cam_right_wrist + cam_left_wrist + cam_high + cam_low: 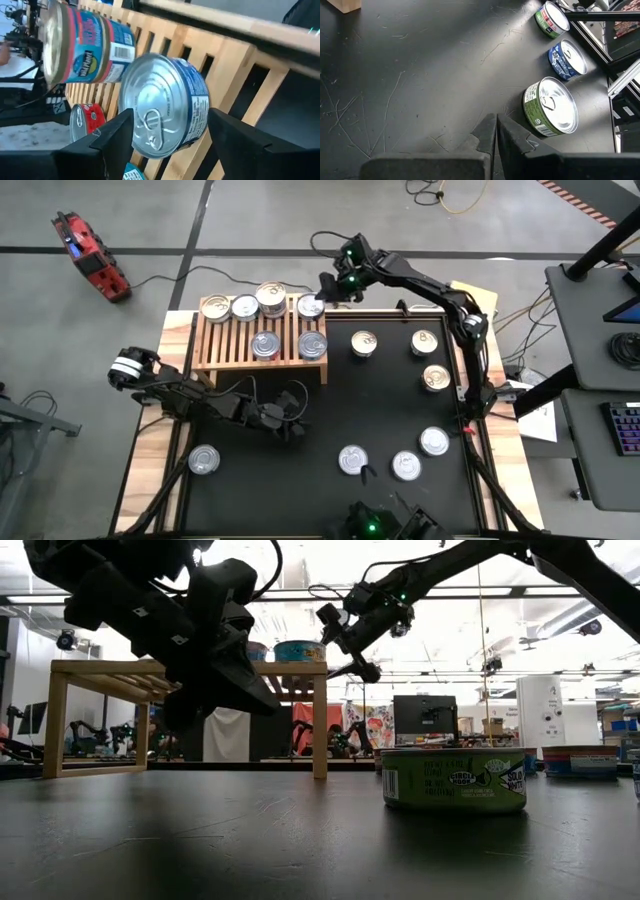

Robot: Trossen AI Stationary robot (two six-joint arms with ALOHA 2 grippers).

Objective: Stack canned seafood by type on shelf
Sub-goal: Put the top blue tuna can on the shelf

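The light-wood slatted shelf [258,330] stands at the table's far left and carries several tins, one pair stacked [271,297]. My right gripper [326,287] is open at the shelf's far right corner. Its fingers [114,135] stand on either side of a blue-labelled tin [167,112] with a silver pull-tab lid, which rests with its base on the slats [311,306]. I see no touch between them. My left gripper [296,424] is shut and holds nothing. It hovers low over the black mat, beside a green-labelled tin [550,107].
Loose tins lie on the black mat: three at the right near the shelf [363,343] [424,342] [435,377], three toward the near edge [352,460] [405,465] [433,442], one near left [204,460]. The mat's middle [380,405] is bare.
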